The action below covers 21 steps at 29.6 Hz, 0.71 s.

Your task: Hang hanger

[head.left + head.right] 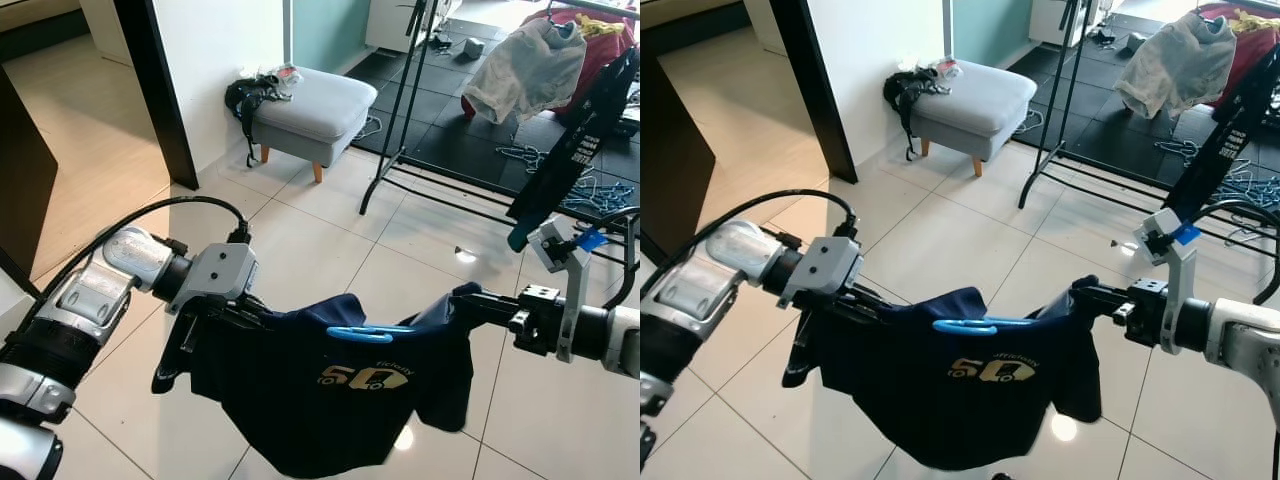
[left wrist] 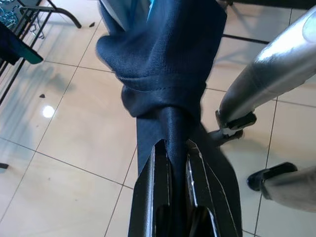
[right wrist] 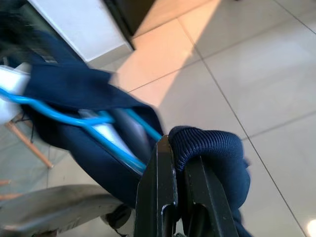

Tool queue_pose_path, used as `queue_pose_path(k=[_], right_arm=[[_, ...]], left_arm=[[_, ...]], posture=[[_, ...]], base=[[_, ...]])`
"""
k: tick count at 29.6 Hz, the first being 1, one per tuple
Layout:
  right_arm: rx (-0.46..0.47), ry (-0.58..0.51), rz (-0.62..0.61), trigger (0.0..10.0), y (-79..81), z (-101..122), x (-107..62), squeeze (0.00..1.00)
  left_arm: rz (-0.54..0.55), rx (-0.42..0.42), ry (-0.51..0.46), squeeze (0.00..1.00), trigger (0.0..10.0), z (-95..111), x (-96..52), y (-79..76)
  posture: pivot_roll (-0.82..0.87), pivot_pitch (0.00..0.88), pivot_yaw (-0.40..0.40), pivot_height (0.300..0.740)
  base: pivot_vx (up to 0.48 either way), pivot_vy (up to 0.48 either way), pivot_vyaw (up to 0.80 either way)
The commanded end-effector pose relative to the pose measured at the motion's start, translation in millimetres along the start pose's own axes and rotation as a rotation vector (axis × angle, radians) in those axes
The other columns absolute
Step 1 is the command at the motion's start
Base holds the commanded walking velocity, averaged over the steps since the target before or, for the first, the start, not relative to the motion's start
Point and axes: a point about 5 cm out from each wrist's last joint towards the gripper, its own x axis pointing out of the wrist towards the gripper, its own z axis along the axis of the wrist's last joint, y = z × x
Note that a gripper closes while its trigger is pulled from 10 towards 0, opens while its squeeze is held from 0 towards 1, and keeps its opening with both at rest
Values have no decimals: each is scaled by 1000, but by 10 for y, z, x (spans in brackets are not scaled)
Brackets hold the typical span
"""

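Garment on hanger, carried between two arms above a tiled floor. A dark navy T-shirt (image 1: 330, 400) with a gold "50" print hung on a blue hanger (image 1: 368, 333), its long axis running roughly level from one gripper to the other, across the robot's front. The left gripper (image 1: 225, 312) was clamped on a bunched fold at one shoulder of the shirt; in the left wrist view its black fingers (image 2: 150, 197) pinched the cloth between them. The right gripper (image 1: 1102, 297) was likewise closed on the ribbed fabric at the other shoulder, as the right wrist view showed. The hanger's hook lay flat against the cloth at mid-span, about equally near to both grippers and held by neither. The black clothes rack (image 1: 400, 110) stood ahead and to the robot's right, well apart from the load, so the right arm was the nearer to it; a pale garment (image 1: 525, 65) and a dark one (image 1: 585, 140) already hung there. Judged from this, the hook must be raised and turned towards the rail before hanging. The floor (image 1: 300, 230) was glossy pale tile with bright reflections, changing to dark mats under the rack. A grey footstool (image 1: 308, 105) stood against a white wall, and more blue hangers (image 1: 595, 190) lay scattered on the mats.
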Motion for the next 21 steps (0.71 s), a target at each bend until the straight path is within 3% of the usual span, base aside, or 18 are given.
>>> queue_pose_path(k=[1,8,15,17,21], right_arm=[[-29,-4,42,0,67,52,-3,0],[-74,13,136,0,200,115,37,0],[-136,44,296,0,420,172,119,0],[-150,63,300,0,420,162,141,0],[-155,71,296,0,407,152,147,0]], left_arm=[[6,22,7,0,10000,14,38,27],[60,10,15,0,10000,37,48,146],[69,-36,-82,0,10000,150,19,262],[33,-50,-136,0,10000,211,-25,269],[4,-53,-152,0,10000,229,-48,259]], posture=[[-45,157,-12,740],[-44,158,-9,740],[-45,158,-5,740],[-45,155,-5,740],[-45,151,-6,740]], base=[[0,0,0],[0,0,0],[0,0,0],[0,0,0],[0,0,0]])
